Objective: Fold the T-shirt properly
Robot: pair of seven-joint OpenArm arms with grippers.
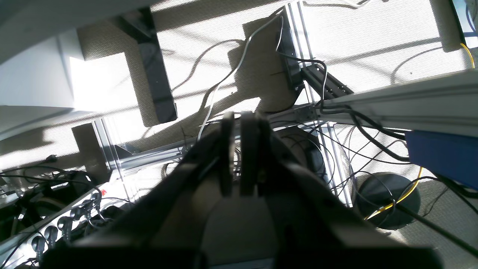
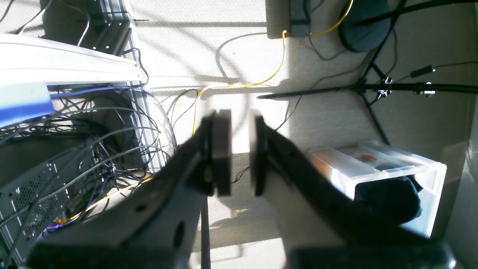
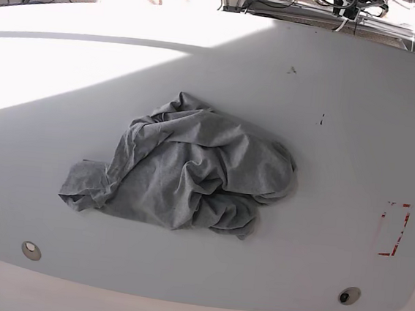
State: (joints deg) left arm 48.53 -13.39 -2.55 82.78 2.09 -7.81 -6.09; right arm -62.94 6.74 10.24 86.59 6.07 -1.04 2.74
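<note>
Left claw [image 1: 237,123] has its two dark fingers pressed nearly together, nothing between them; it points off the worktop toward carpeted floor [image 1: 209,26], cables and a metal frame rail [image 1: 403,99]. Right claw [image 2: 241,123] shows a narrow gap between its pads, sunlit floor visible through it, nothing gripped. Beyond it: a yellow cable [image 2: 261,80], a black stand [image 2: 373,87], a clear plastic box [image 2: 396,166] with something dark inside, and a tangle of wires by a computer case [image 2: 41,179].

Neither arm appears in the base view. T-shirt [image 3: 191,172] lies there in a crumpled heap near the middle of the white worktop [image 3: 330,101], bunched into deep folds, one part trailing out toward the view's left edge. No lettering can be made out. Sunlight falls across the far part of the worktop; the shirt sits in the shaded part. A red-marked rectangle [image 3: 394,229] sits well apart from the shirt, toward the view's right. Two small round fittings [image 3: 31,249] lie near the front edge.
</note>
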